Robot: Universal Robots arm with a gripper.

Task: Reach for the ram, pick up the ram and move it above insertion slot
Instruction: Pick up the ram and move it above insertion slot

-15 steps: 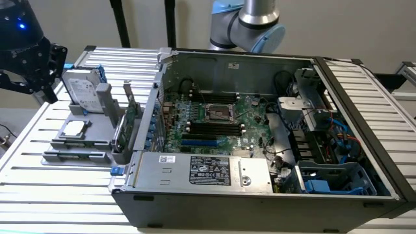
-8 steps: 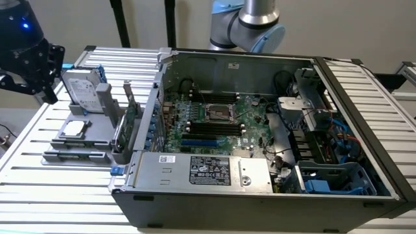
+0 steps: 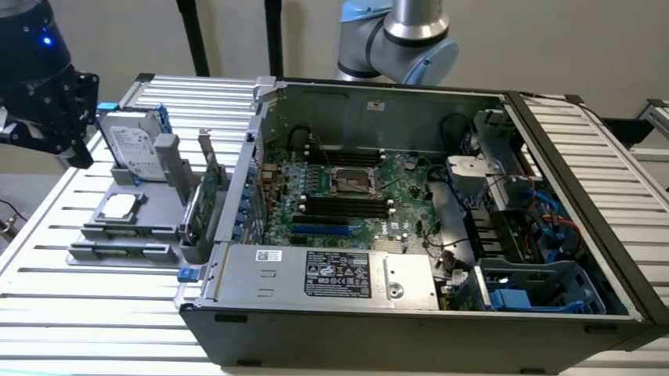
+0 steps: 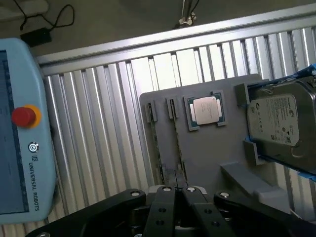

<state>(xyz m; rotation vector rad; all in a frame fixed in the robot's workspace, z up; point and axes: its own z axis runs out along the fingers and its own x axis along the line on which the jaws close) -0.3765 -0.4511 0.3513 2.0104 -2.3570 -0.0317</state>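
At ten o'clock in the exterior view, the black gripper (image 3: 65, 147) hangs above the slatted metal table (image 3: 94, 321), just off the nine o'clock side of the silver hard drive (image 3: 136, 145). In the wrist view its fingertips (image 4: 168, 193) sit pressed together with nothing between them.

A grey fixture (image 3: 94, 256) lies on the table at nine o'clock from the open computer case (image 3: 366, 98). The hard drive stands propped at the fixture's twelve o'clock end. A square processor chip (image 3: 118, 205) lies flat in the middle. A taller green card with a metal bracket (image 3: 215, 184) stands on edge along the three o'clock side, next to the case wall.

The ram (image 4: 177, 140) is a thin dark-green stick standing on edge in a slot at the fixture's six o'clock end, beyond the chip from the drive. A second stick (image 4: 156, 143) stands parallel just beside it. In the wrist view the ram's near end lies just ahead of the closed fingertips, apart from them.

Inside the case the motherboard (image 3: 403, 176) lies flat, with dark memory slots (image 3: 345, 207) at six o'clock from its central socket. A labelled power supply (image 3: 324, 274) fills the near edge. The robot arm (image 3: 403, 31) rises behind the case at twelve o'clock. A pale blue teach pendant (image 4: 22, 148) with a red button rests on the table.
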